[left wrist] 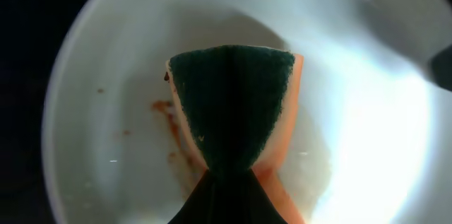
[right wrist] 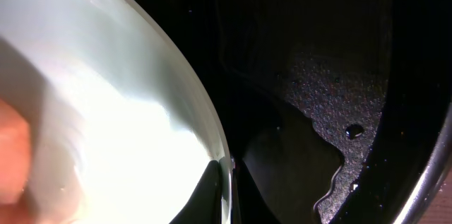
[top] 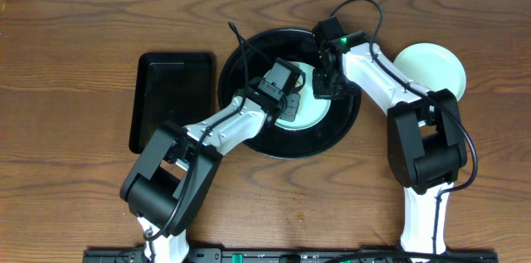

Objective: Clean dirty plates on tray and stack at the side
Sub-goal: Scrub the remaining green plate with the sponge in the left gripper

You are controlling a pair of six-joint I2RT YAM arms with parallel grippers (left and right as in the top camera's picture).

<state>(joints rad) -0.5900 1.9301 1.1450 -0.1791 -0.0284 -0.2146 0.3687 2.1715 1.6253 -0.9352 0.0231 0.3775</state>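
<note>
Pinching sponge (left wrist: 233,104) onto smeared plate (left wrist: 106,75) with left claw (top: 289,104) — gripping plate's rim with right claw (top: 323,89) — in tray (top: 249,56).

Overhead straight down over table (top: 66,64), wrist views very close — sharing one plate (left wrist: 106,68)

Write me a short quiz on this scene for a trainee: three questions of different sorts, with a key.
1. True or false: the left gripper holds a sponge.
2. Short answer: what on the tray does the right gripper pinch?
3. Choose one: where does the second plate lie? A, on the tray. B, on the table, right of the tray. C, under the sponge.

Key: 1 true; 2 the rim of the plate; 3 B.
</note>
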